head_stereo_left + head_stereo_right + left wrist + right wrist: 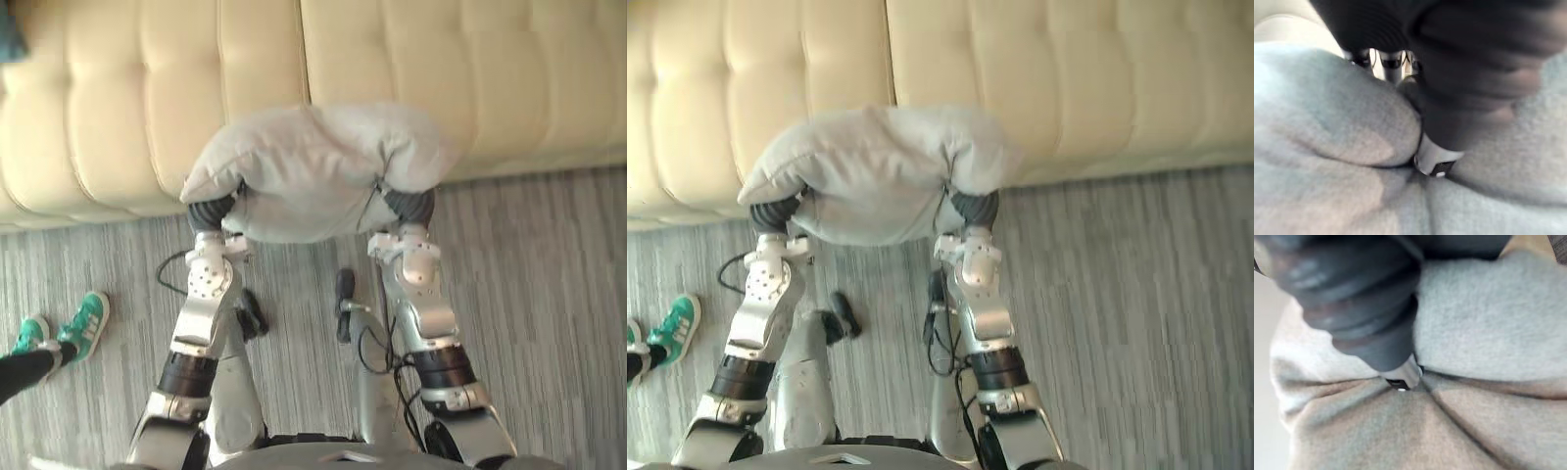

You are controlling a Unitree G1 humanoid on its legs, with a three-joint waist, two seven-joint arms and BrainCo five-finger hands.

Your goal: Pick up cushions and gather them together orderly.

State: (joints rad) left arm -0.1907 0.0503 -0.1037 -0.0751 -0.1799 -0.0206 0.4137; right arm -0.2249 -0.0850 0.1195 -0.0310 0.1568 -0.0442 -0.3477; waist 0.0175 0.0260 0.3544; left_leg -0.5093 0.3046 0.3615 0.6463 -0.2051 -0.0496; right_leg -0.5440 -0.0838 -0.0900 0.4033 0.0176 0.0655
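A light grey cushion [313, 171] hangs in the air in front of the cream sofa [470, 78], held from below at both ends. My left hand [211, 211] is tucked under its left end and my right hand [409, 206] under its right end. In the left wrist view the thumb [1437, 161] digs into a fold of the cushion [1327, 122], with the cloth bunched around it. The right wrist view shows the same: the thumb [1403, 374] pinches into a crease of the cushion [1488, 323]. The cushion sags between the two hands.
The tufted sofa seat [1068, 69] spans the whole far side, its front edge just behind the cushion. Grey striped carpet [549, 294] lies below. A person's feet in green shoes [83, 323] stand at the left.
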